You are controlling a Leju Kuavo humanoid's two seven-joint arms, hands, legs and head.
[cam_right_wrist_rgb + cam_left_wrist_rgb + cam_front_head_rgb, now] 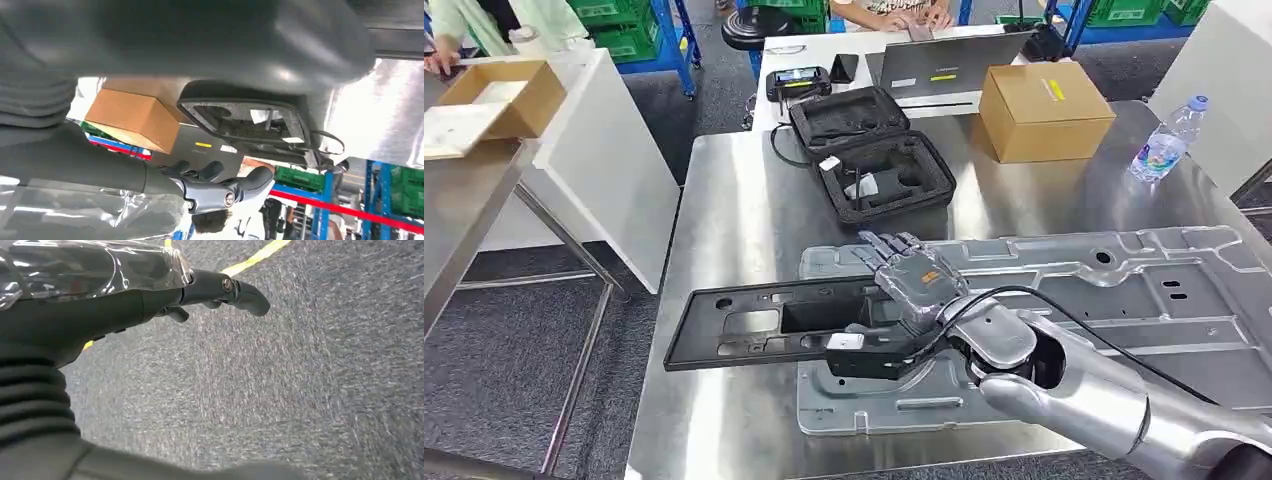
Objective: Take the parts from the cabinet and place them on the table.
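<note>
A flat black panel (754,325) with cut-outs lies on the steel table (724,200), its right end resting over a large grey stamped metal plate (1124,290). My right hand (909,280) is just above that right end, back upward, fingers stretched out flat and apart. In the right wrist view the thumb (220,192) stands clear of the dark panel (200,40), with nothing pinched. My left hand (215,292) hangs over grey carpet and holds nothing.
Behind the panel an open black foam-lined case (869,150) sits on the table, with a cardboard box (1044,110) and a water bottle (1166,140) to its right. A laptop (949,62) stands farther back. A white cabinet (609,150) is at the left.
</note>
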